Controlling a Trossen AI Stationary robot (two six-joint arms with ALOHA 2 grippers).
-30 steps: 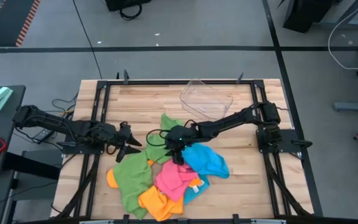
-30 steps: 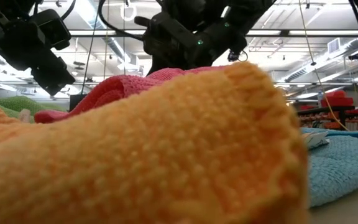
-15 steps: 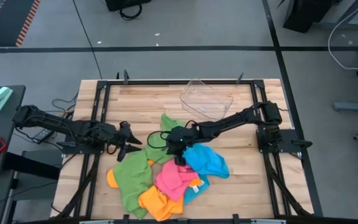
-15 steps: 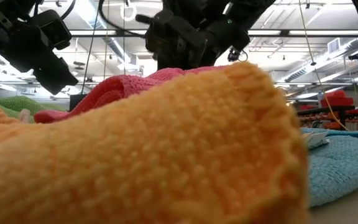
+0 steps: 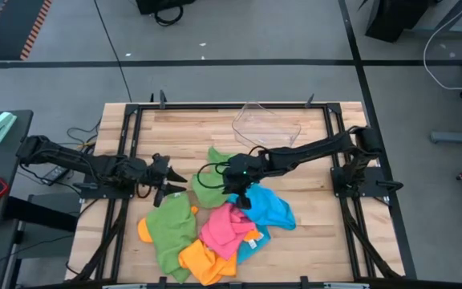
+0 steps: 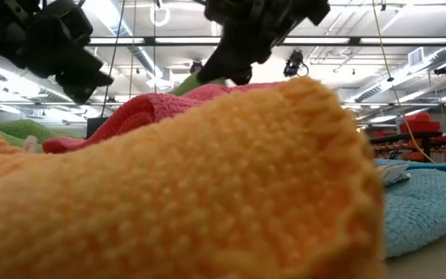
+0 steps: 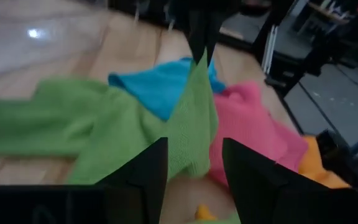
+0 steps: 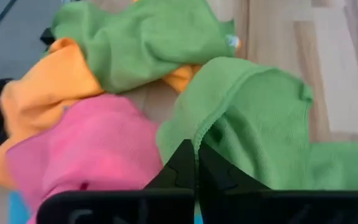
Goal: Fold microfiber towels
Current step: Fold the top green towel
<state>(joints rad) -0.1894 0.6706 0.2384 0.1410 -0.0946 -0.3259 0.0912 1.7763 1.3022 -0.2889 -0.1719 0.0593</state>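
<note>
You're at the pick-out step: right gripper [image 5: 242, 195] has its jaws closed on an edge of the green towel [image 5: 212, 186] at the far side of the pile, mid-desk, and the cloth hangs from it in a peak. Left gripper [image 5: 170, 181] sits just left of that towel, jaws parted, nothing in them. Next move, I'd say: pull the green one clear of the pink towel [image 5: 224, 228] and sky-blue towel [image 5: 268, 207] onto bare desk [image 5: 183, 136], spread flat, then fold. Towels are all crumpled and overlapping; a second green towel [image 5: 169, 226] and an orange towel [image 5: 201, 262] lie nearer you.
</note>
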